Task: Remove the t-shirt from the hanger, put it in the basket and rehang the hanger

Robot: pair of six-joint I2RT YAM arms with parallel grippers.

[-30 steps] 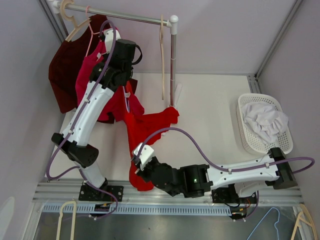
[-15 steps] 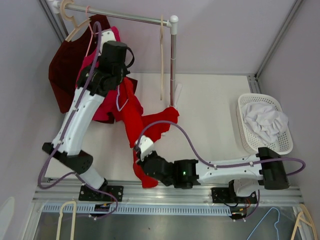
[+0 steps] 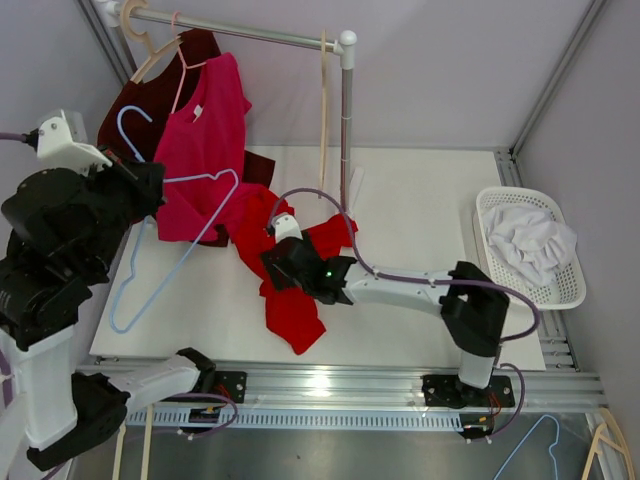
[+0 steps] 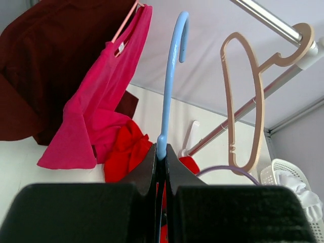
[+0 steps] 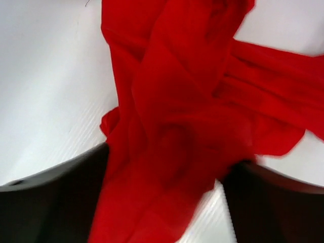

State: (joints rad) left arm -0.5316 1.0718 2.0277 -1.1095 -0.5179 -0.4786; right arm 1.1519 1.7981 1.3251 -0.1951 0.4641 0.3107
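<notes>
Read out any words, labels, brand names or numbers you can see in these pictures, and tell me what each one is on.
No text can be read anywhere in these views.
small white neck tag inside the collar of the hanging bright pink t-shirt: too small and blurred to read.

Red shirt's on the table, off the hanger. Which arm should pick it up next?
Right. Its end effector sits open directly over the red t-shirt, with fabric between the fingers. The left end effector is shut on the blue hanger, off to the left of the shirt.
</notes>
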